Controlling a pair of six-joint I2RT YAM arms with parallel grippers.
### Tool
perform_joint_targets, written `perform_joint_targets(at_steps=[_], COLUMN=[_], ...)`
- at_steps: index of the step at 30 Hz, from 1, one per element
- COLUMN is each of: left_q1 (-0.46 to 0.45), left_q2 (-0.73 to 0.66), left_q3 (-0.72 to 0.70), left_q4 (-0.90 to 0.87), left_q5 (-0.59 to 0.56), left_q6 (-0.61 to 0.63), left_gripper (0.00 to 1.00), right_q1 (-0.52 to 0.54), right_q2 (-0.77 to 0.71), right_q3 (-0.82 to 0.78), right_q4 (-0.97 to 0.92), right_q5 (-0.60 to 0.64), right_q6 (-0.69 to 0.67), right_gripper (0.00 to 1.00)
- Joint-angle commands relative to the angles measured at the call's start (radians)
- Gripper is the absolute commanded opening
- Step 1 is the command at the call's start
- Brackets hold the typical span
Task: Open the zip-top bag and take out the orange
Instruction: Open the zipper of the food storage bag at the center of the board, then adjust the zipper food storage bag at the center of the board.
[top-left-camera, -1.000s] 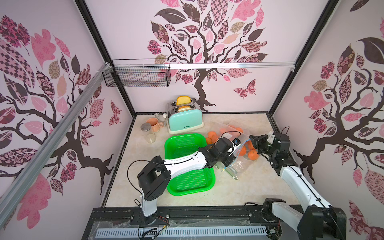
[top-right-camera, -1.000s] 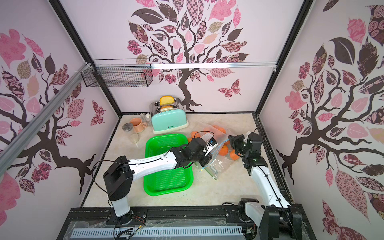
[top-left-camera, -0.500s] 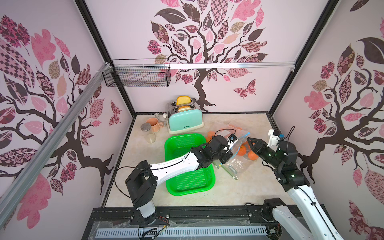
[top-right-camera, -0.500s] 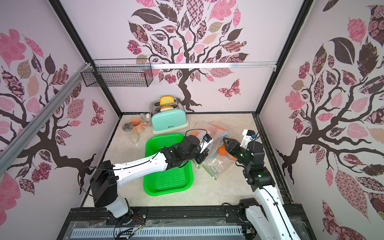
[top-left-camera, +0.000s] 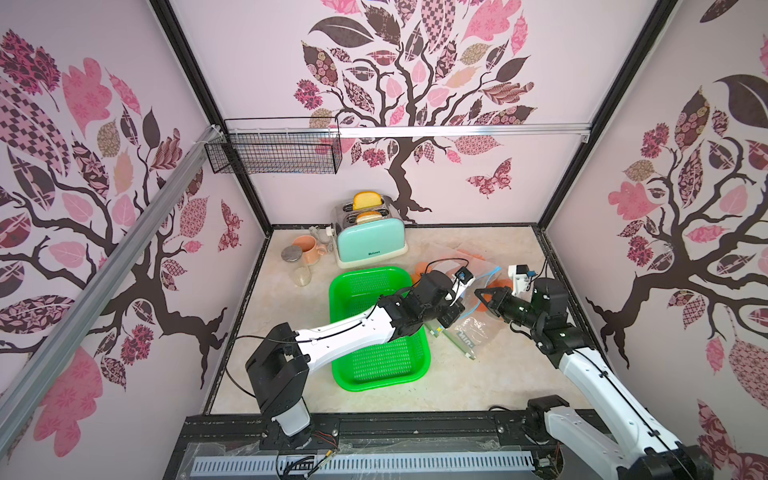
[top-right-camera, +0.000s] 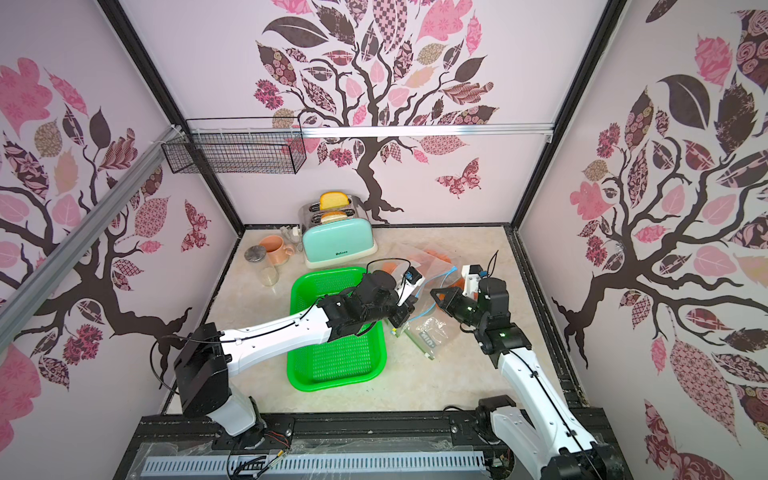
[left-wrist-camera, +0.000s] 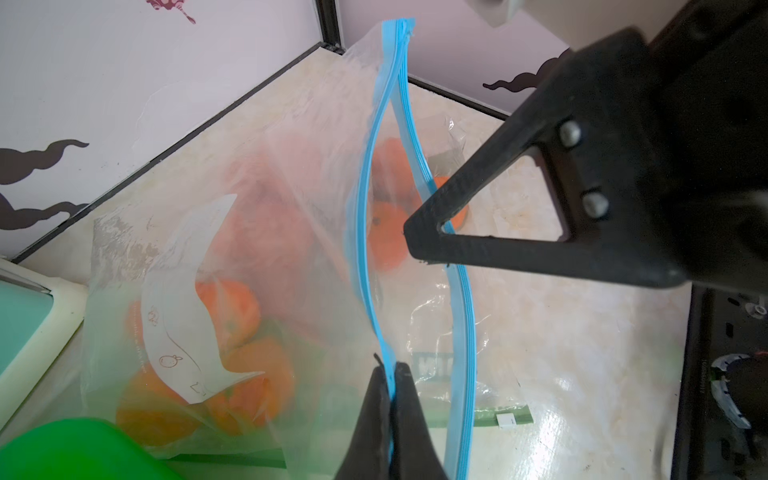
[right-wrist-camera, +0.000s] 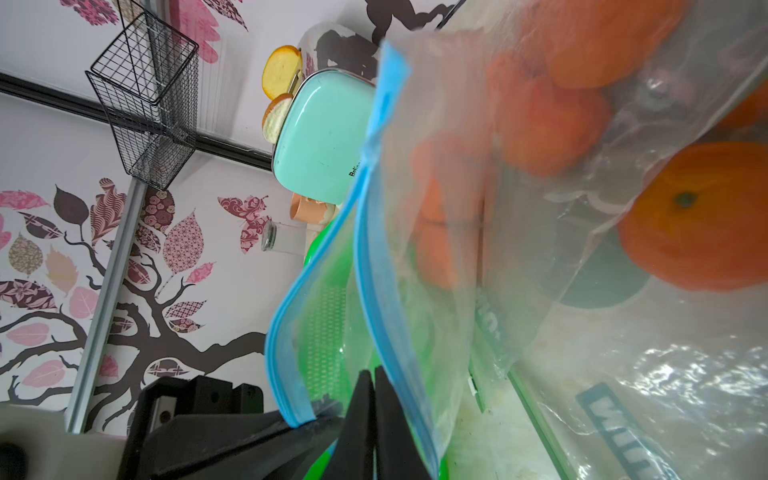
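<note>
The clear zip-top bag with a blue zip strip lies to the right of the green basket. Several oranges show through it. My left gripper is shut on one blue lip. The mouth gapes, with the other lip bowed away. My right gripper is shut at that mouth. The second lip runs along the outside of one finger, and I see nothing between the jaws.
The green basket stands left of the bag under my left arm. A mint toaster with bread, an orange mug, a glass jar and its lid stand at the back left. A wire basket hangs on the wall.
The right gripper's jaws have stayed shut at the bag's mouth, and its arm has shifted. The left gripper has kept its hold on the lip.
</note>
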Motion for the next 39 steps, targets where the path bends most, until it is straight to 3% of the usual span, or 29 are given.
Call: perform_joint_targets(at_steps=[1,5,13,19,31,33,34,37,39], left_q1=[0.004,0.002,-0.041,-0.042,-0.042,-0.042,-0.041,-0.021,0.031], left_q2=[-0.032,-0.035,-0.056,-0.093,-0.144,-0.136,-0.131,-0.128,-0.132], left_q3=[-0.001,0.004,0.019,0.022,0.013,0.000,-0.007,-0.018,-0.019], left_q4=[0.033,0.076,0.070,0.067,0.045,0.042,0.040,0.004,-0.010], left_q5=[0.052,0.132,0.277,0.283,0.547,0.535,0.492,0.347,0.322], left_q6=[-0.003,-0.036,0.018,0.017,-0.017,-0.037,-0.046,-0.061,-0.112], left_gripper=[0.00,0.00,0.00,0.00,0.00,0.24,0.30,0.34,0.36], right_q1=[0.019,0.078,0.119,0.119,0.119,0.119,0.119,0.119,0.119], right_q2=[0.037,0.096,0.120,0.097,-0.066,-0.090,-0.095,-0.092,-0.084], right_q3=[0.017,0.018,-0.037,-0.073,-0.132,-0.170,-0.194,-0.256,-0.278], right_q4=[0.031,0.050,0.066,0.083,0.008,0.007,0.011,0.031,0.048], right_q5=[-0.002,0.091,0.234,0.252,0.231,0.232,0.235,0.236,0.227], right_q6=[-0.002,-0.030,-0.010,-0.011,-0.011,-0.014,-0.011,0.002,0.009], right_gripper=[0.09,0.17,0.21,0.22,0.40,0.40,0.40,0.39,0.39])
